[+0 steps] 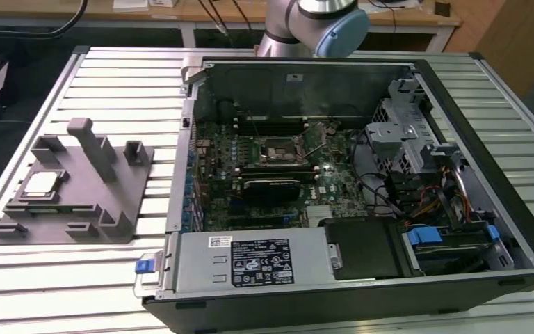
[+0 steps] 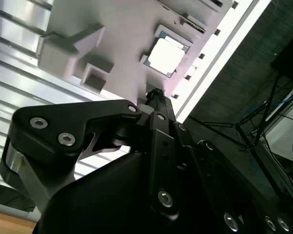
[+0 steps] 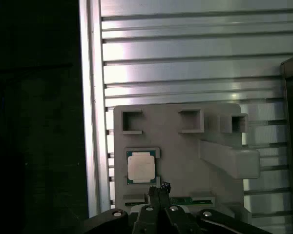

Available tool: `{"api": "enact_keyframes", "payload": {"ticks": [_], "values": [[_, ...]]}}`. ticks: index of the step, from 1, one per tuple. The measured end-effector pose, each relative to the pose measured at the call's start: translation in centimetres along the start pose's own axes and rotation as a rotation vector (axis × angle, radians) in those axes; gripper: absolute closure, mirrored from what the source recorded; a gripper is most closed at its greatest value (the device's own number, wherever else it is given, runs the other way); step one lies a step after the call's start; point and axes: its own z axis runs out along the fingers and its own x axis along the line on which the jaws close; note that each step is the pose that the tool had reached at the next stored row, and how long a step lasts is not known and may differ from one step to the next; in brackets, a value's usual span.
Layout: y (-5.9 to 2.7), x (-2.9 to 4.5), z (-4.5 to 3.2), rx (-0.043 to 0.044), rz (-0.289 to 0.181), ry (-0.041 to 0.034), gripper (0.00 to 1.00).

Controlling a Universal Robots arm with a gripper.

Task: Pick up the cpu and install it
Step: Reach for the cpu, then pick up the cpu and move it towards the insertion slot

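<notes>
My black gripper [image 3: 159, 189] hangs above the grey plastic holder [image 3: 185, 151], its tips pressed together on nothing, near the small square silver-topped cpu [image 3: 140, 168] lying flat in its recess. Descending shut or off-centre, I'd likely strike or skew it.

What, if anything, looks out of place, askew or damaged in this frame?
Nothing stands out. The cpu lies flat and square in its recess on the grey fixture, with the gripper close by it. The computer case lies open on the slatted table, and nothing looks spilled or broken.
</notes>
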Motion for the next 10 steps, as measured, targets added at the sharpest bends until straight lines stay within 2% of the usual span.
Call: {"api": "enact_keyframes", "payload": {"ticks": [1, 10], "values": [[-0.01, 0.24, 0.06, -0.0003, 0.0, -0.0003, 0.89], [0.0, 0.08, 0.05, 0.0, 0.0, 0.0, 0.89]]}}
